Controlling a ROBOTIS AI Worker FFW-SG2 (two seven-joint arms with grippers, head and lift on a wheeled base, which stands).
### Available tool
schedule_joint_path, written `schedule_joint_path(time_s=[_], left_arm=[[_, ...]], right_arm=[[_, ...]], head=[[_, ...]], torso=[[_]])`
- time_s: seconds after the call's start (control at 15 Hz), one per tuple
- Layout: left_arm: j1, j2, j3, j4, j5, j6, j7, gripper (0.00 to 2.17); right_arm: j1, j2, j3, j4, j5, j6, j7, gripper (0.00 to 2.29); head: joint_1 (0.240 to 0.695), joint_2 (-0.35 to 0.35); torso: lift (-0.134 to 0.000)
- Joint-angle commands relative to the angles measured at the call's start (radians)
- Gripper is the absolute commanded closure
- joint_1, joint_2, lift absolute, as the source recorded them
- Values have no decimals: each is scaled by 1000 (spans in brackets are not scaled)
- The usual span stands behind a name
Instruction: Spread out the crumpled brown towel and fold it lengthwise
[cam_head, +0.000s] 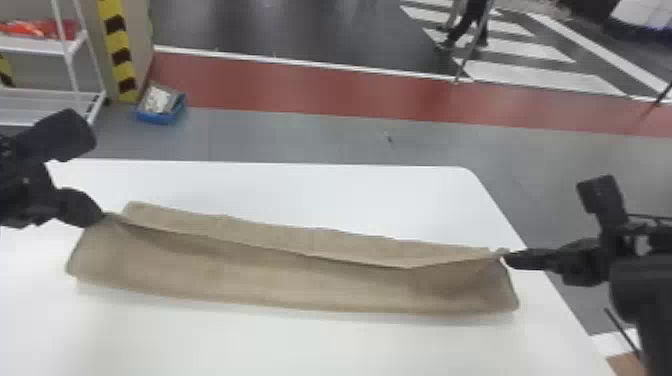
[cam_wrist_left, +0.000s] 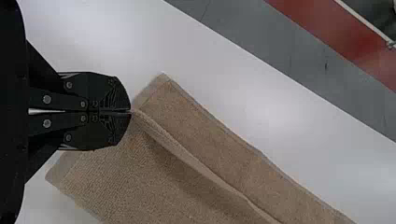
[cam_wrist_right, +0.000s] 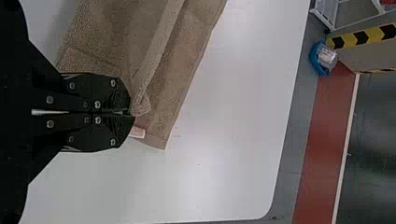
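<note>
At nine o'clock, the left gripper (cam_head: 102, 217) is pinching the brown towel (cam_head: 280, 282); at three, the right gripper (cam_head: 503, 257) is seemingly pinching it too.

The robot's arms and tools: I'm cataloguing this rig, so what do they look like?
The left arm and right arm are black. The left tool and right tool match: flat black fingers with curved outer edges, plus round, silvery screw heads. A blocky black housing sits above each.
</note>
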Motion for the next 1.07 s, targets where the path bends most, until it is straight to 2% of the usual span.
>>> schedule_joint_path(time_s=[0.0, 0.4, 0.6, 0.73, 1.0], left_arm=[[-91, -6, -47, 129, -18, -26, 11, 1258], [-191, -8, -67, 284, -35, -87, 28, 1258], [-198, -8, -53, 279, -32, -93, 2, 1258], [-217, -8, -52, 275, -30, -90, -4, 1258], [-232, -40, -70, 289, -39, -93, 19, 1258]], right_arm=[[-52, 0, 37, 57, 42, -3, 7, 1214], [-124, -6, 55, 183, 83, -49, 10, 1210], [-138, -17, 40, 185, 71, -46, 50, 1210], [-141, -26, 26, 189, 69, -46, 51, 1214], [-142, -18, 29, 203, 69, -46, 51, 1214]], head=[[695, -260], [695, -252], [695, -247], [695, -246], [695, -260]], torso=[[-124], [-124], [-124], [-124], [-124]])
